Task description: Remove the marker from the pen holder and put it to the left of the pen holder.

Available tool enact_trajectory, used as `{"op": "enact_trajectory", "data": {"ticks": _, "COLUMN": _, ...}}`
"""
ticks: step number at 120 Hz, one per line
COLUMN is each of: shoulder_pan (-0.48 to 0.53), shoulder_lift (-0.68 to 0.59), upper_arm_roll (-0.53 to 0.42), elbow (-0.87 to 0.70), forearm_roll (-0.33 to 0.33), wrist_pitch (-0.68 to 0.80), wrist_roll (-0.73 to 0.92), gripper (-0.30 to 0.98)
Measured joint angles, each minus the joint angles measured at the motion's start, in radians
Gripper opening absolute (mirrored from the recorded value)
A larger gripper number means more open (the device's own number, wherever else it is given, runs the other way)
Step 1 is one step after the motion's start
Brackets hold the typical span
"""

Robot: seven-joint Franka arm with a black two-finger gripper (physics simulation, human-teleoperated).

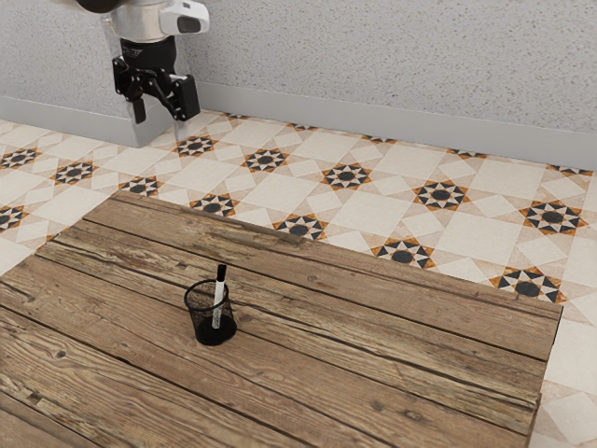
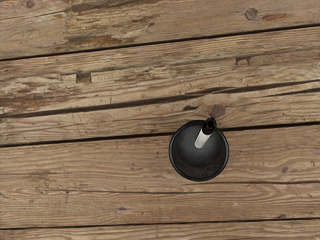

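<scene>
White, black-capped marker point(image 1: 218, 296) leans in round black mesh pen holder point(image 1: 200, 324); lift-out and placing both remain. We hold our black two-finger gripper point(image 1: 162, 108) empty, fingers spread.

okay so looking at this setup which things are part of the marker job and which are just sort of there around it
Part of the job:
- marker, standing in the pen holder
- pen holder, upright
- gripper, open

Just there:
- patterned tile floor
- speckled wall
</scene>
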Motion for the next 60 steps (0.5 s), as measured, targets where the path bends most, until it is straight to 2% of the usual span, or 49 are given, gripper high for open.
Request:
{"op": "enact_trajectory", "data": {"ticks": 29, "shoulder_pan": -0.003, "shoulder_lift": -0.003, "upper_arm_roll": 0.012, "elbow": 0.009, "forearm_roll": -0.016, "wrist_pitch": -0.008, "wrist_roll": -0.001, "gripper": 0.69}}
{"op": "enact_trajectory", "data": {"ticks": 44, "shoulder_pan": 0.021, "shoulder_lift": -0.010, "upper_arm_roll": -0.016, "elbow": 0.233, "forearm_roll": -0.039, "wrist_pitch": -0.075, "wrist_roll": -0.030, "gripper": 0.69}}
{"op": "enact_trajectory", "data": {"ticks": 60, "shoulder_pan": -0.007, "shoulder_lift": -0.017, "upper_arm_roll": -0.087, "elbow": 0.284, "forearm_roll": -0.071, "wrist_pitch": -0.116, "wrist_roll": -0.063, "gripper": 0.69}}
